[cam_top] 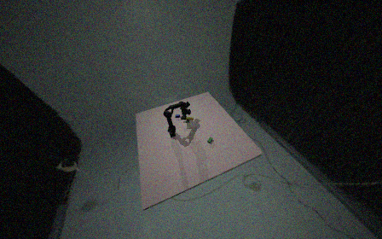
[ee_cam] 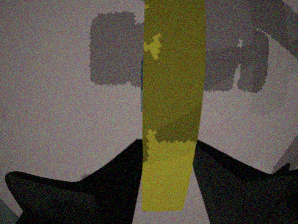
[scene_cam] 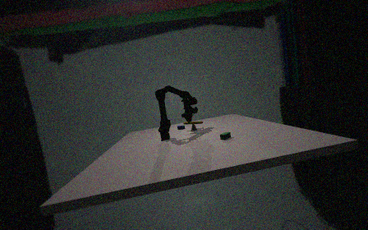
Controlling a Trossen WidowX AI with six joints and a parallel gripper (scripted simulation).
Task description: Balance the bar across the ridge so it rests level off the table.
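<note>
Evidently holding yellow bar (ee_cam: 172, 90) level over ridge (scene_cam: 193, 127), fingers clamped on it, off tabletop (scene_cam: 255, 144).
</note>
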